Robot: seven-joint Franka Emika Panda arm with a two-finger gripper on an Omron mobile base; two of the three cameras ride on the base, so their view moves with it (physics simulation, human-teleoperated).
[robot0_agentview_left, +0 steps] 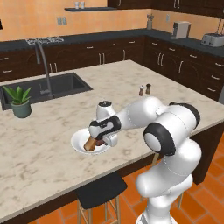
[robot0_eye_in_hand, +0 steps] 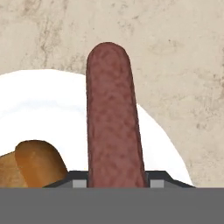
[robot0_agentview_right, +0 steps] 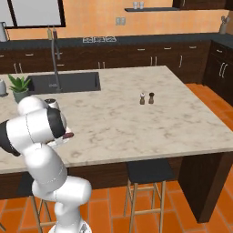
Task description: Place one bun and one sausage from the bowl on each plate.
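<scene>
Clamping a reddish-brown sausage (robot0_eye_in_hand: 113, 118) between its fingertips, the gripper (robot0_agentview_left: 99, 139) is hovering just over the white plate (robot0_agentview_left: 78, 141) near the marble counter's (robot0_agentview_left: 131, 83) front edge. The sausage is sticking straight out ahead of the jaws. A golden-brown bun (robot0_eye_in_hand: 37, 164) is lying on the plate directly beneath the hand, to one side of the sausage. Salt and pepper shakers (robot0_agentview_left: 145, 89) are standing well beyond the gripper.
</scene>
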